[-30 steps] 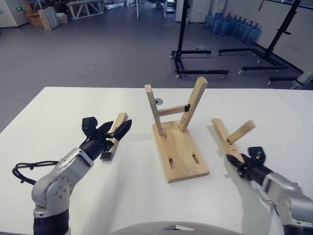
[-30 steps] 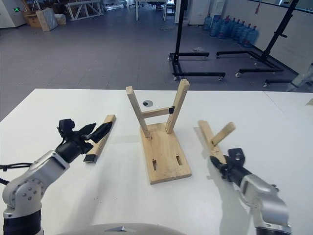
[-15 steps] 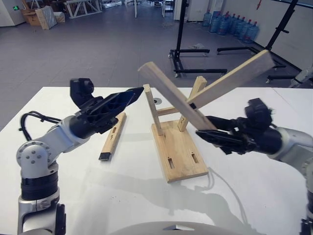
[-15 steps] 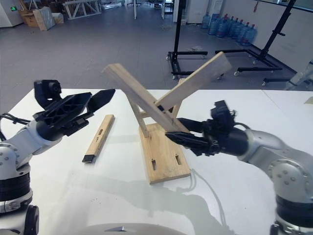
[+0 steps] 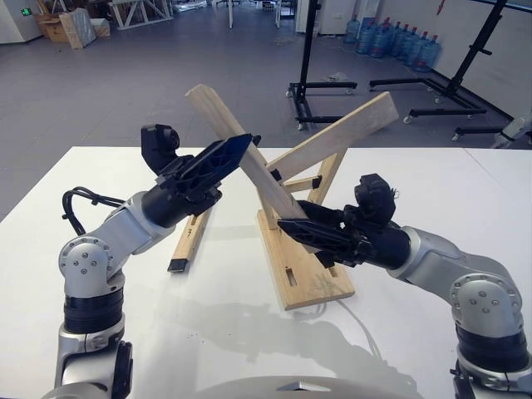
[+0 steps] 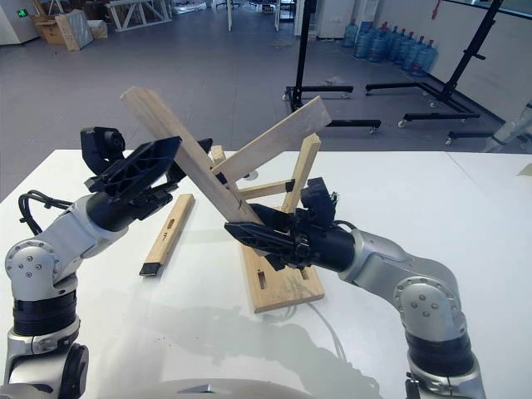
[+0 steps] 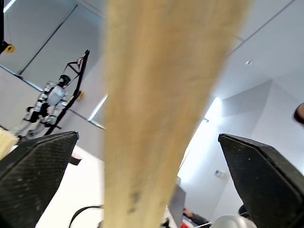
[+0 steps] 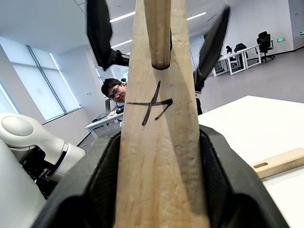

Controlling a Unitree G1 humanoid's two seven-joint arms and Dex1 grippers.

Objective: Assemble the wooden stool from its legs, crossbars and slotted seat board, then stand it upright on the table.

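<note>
Wooden leg (image 6: pixel 208 179): aloft with its crossbar (image 5: pixel 341 133), right gripper (image 5: pixel 291 229) clamped on it.
Left gripper (image 5: pixel 233 158): spread wide, gripping nothing.
Risk: one-point hold; leg may pivot and hit the seat board (image 5: pixel 312 278).

White table (image 5: pixel 465 191) with stool parts.
A slotted seat board (image 5: pixel 320 287) is lying flat mid-table, a loose leg (image 5: pixel 189 241) lying beside it.
</note>
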